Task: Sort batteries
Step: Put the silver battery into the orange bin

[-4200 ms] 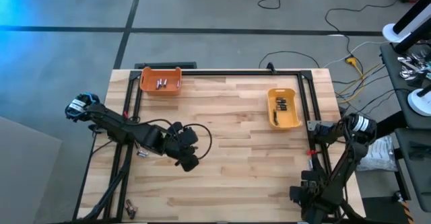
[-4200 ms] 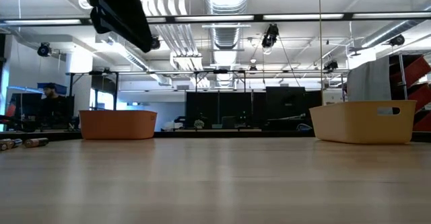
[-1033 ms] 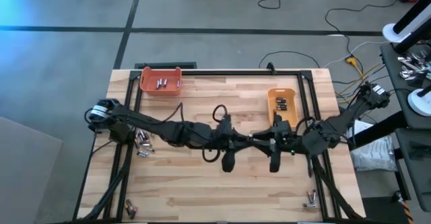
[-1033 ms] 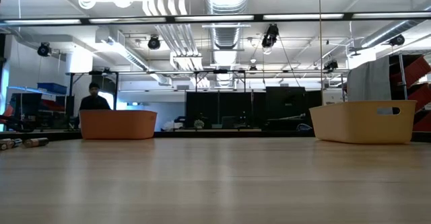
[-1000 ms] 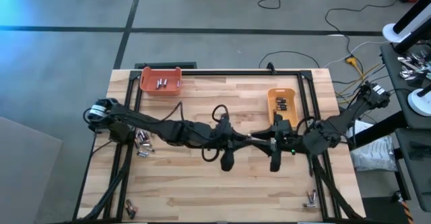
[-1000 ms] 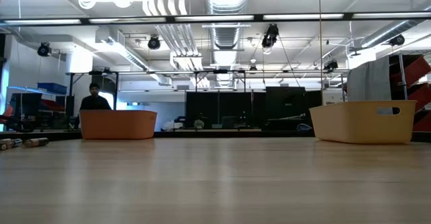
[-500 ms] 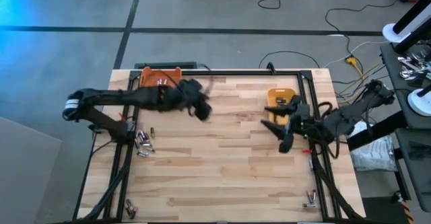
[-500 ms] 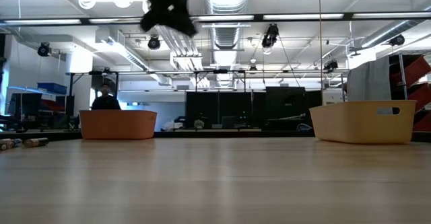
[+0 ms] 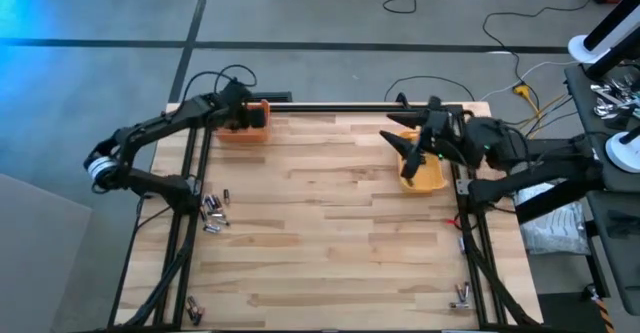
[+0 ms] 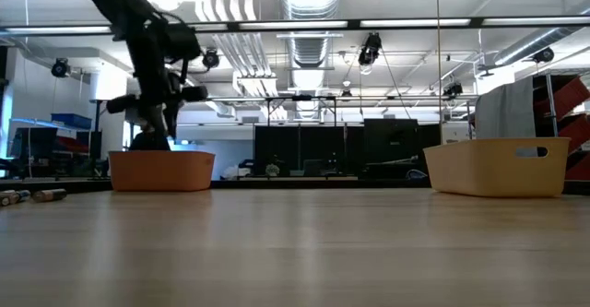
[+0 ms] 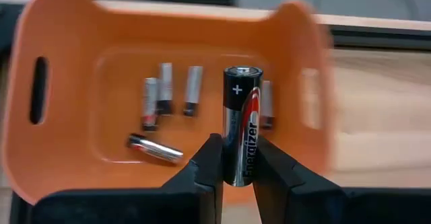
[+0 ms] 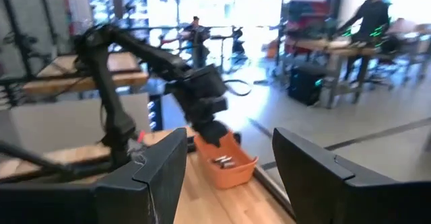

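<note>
Your left gripper (image 11: pixel 236 177) hangs over the orange plastic bin (image 11: pixel 67 62), clenched on a black-and-red cylindrical battery (image 11: pixel 241 126).

That battery stands upright between the two dark fingers (image 11: pixel 205 167), above the orange bin's floor, where five or so small silvery-grey batteries (image 11: pixel 165 96) lie loose. Seen from above, the orange bin sits at the wooden table's (image 9: pixel 330 233) far left corner, with a scatter of loose batteries (image 9: pixel 212 213) by the table's left edge, nearer than the bin. Across the table from the orange bin, your right gripper (image 12: pixel 225 177) is over the yellow plastic bin (image 9: pixel 428 173), fingers spread with nothing between them; the dark batteries in that bin are, I think, hidden by the arm.
</note>
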Controlling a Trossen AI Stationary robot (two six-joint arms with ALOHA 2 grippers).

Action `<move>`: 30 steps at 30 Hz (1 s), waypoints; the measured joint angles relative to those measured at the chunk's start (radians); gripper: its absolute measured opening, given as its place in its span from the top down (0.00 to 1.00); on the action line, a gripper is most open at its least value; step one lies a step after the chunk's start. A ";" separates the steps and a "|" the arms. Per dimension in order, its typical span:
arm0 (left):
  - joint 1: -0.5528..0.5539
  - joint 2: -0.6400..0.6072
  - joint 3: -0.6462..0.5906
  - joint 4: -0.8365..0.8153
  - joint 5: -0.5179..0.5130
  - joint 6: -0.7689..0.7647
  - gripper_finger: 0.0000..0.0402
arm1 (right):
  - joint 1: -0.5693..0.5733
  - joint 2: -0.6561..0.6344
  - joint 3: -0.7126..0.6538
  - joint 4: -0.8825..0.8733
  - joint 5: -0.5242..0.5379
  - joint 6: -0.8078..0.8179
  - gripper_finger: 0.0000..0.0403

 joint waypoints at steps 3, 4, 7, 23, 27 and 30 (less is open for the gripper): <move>0.053 0.050 0.012 -0.011 0.026 -0.007 0.91 | -0.103 0.002 0.000 -0.031 -0.122 0.064 0.48; 0.066 0.068 0.027 -0.010 0.030 -0.007 0.91 | -0.132 0.002 0.000 -0.044 -0.148 0.085 0.48; 0.095 0.138 0.084 -0.059 0.041 -0.007 0.91 | -0.192 -0.004 0.000 -0.107 -0.192 0.107 0.48; 0.154 0.533 0.456 -0.332 0.081 0.185 0.91 | -0.227 0.013 -0.001 -0.207 -0.197 0.087 0.50; 0.182 0.558 0.477 -0.366 0.113 0.205 0.91 | -0.227 0.017 -0.001 -0.217 -0.180 0.106 0.50; 0.187 0.563 0.469 -0.388 0.132 0.231 0.91 | -0.227 0.026 -0.001 -0.214 -0.175 0.092 0.50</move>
